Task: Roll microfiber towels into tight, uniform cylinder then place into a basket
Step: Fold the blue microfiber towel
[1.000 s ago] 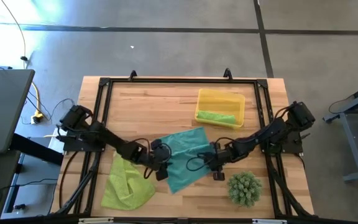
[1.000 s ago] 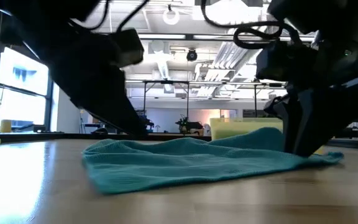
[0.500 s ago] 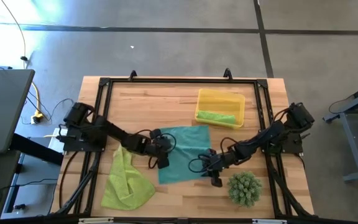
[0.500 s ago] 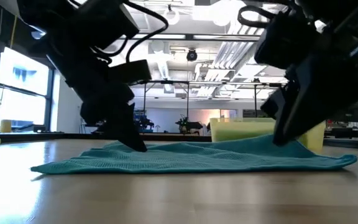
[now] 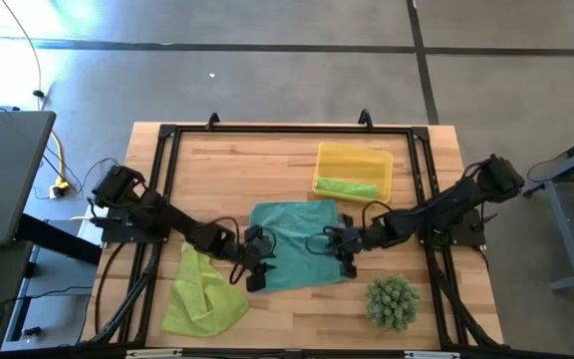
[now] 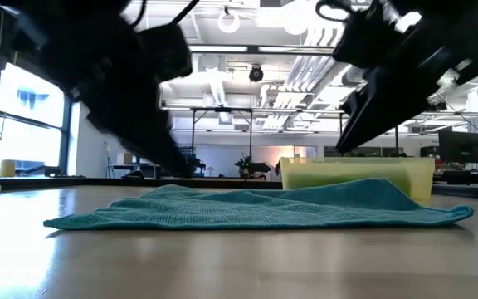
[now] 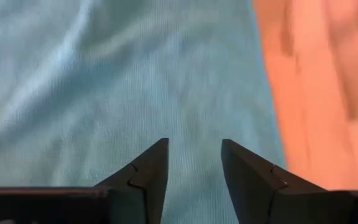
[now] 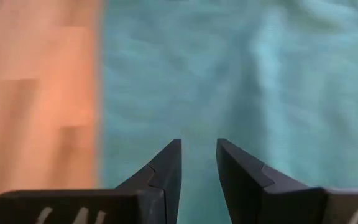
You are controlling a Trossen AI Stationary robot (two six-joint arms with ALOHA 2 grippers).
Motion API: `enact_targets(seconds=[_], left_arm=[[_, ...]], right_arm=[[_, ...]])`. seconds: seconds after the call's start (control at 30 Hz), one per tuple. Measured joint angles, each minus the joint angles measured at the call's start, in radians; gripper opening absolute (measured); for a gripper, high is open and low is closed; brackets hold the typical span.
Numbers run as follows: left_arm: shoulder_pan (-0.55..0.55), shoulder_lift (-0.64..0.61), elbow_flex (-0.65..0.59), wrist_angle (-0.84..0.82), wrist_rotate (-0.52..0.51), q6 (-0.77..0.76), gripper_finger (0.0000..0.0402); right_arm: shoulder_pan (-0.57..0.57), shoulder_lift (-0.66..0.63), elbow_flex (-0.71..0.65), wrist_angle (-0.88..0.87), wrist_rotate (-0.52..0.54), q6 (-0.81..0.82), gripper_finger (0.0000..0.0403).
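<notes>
Pincers, left [image 5: 256,276] and right [image 5: 345,261], hover parted and empty over your flat teal towel [image 5: 293,241]; next, grab its near-edge corners and start rolling.

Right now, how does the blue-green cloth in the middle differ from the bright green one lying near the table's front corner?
The teal towel lies spread nearly flat; the lime-green towel is crumpled and folded over itself. The teal towel sits mid-table with the left gripper and right gripper at its two sides; no gripper is at the lime-green towel, which lies at the front left. Both rest on the wooden table, outside the yellow tray.
</notes>
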Motion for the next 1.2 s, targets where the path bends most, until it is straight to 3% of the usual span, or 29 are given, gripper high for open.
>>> enact_targets(seconds=[0.1, 0.3, 0.43, 0.57, 0.83, 1.2], left_arm=[[-0.034, 0.027, -0.003, -0.004, -0.038, -0.052, 0.0133], [-0.067, 0.102, 0.003, 0.026, -0.059, -0.13, 0.0131], [-0.076, 0.13, 0.005, 0.047, -0.062, -0.134, 0.0131], [-0.082, 0.126, 0.004, 0.034, -0.053, -0.13, 0.0131], [-0.084, 0.12, 0.003, 0.029, 0.064, -0.11, 0.0131], [-0.087, 0.065, -0.006, -0.006, 0.033, -0.008, 0.0131]], right_arm=[[-0.05, 0.01, 0.0, -0.07, 0.039, 0.004, 0.0091], [-0.123, 0.091, 0.0, -0.138, 0.013, 0.049, 0.0091], [-0.14, 0.136, 0.002, -0.134, -0.03, 0.049, 0.0091], [-0.142, 0.156, 0.006, -0.159, -0.009, 0.041, 0.0091], [-0.163, 0.155, 0.003, -0.168, 0.097, -0.048, 0.0091], [-0.147, 0.077, 0.003, -0.177, -0.108, 0.004, 0.0091]])
